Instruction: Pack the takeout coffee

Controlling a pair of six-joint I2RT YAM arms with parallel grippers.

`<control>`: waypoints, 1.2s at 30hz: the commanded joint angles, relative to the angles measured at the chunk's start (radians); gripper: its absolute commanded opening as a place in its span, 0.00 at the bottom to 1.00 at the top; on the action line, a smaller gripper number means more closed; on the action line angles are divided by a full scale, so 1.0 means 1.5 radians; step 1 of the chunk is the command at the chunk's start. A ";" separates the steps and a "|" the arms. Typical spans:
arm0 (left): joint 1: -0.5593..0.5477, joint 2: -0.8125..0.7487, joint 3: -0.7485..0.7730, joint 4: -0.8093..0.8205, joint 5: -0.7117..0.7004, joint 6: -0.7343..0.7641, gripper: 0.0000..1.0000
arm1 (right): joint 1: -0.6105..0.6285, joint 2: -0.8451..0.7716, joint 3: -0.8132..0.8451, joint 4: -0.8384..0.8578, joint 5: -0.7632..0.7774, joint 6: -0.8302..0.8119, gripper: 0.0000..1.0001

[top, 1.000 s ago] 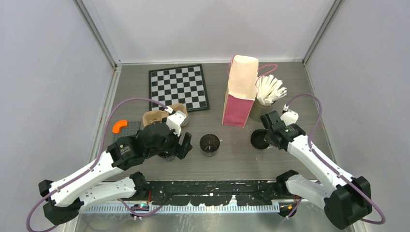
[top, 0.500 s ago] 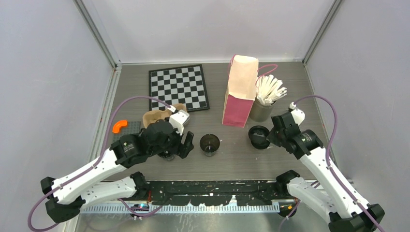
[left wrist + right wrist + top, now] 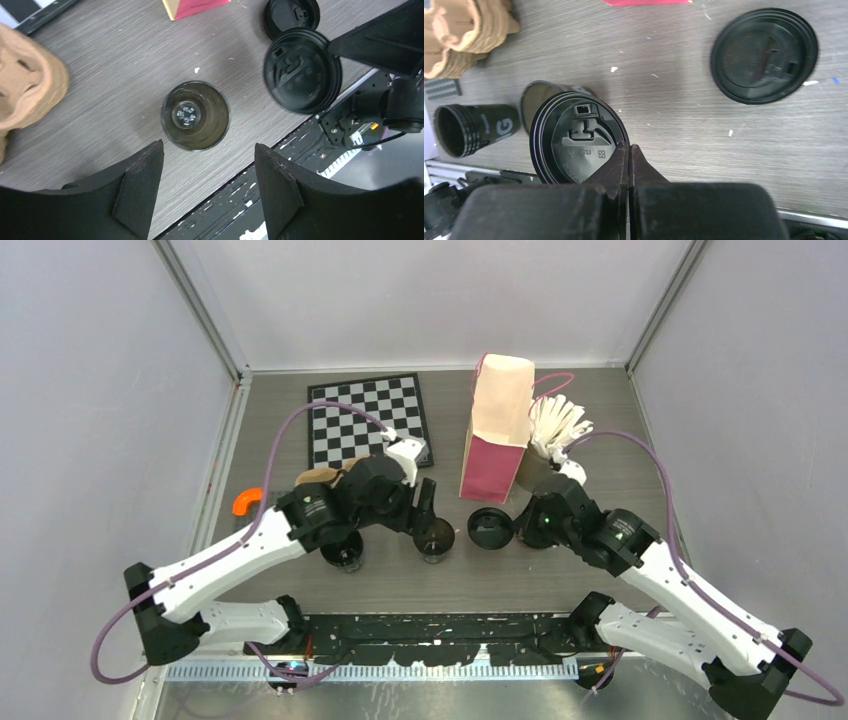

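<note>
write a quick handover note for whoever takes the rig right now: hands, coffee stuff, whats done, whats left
Left hand: open, hovering at the middle cup, gripping nothing.
Right hand: shut on a lid, held close by that cup, not on it.
Other cups: a nested stack, open, on the table to the left of the middle one.
Second lid: flat on the table.
Done: one lid picked up.
Left: lid the middle cup, then pack it. The paper bag stands behind; the pulp tray is at the left.
</note>
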 commanded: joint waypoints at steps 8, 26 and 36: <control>0.002 0.097 0.031 0.091 0.092 -0.056 0.65 | 0.106 0.059 0.079 0.087 0.068 0.029 0.00; 0.002 0.128 0.008 0.111 0.069 -0.064 0.47 | 0.119 0.072 0.079 0.122 0.055 0.011 0.00; 0.002 0.116 -0.013 0.145 0.099 -0.082 0.08 | 0.123 0.067 0.051 0.179 0.035 -0.008 0.00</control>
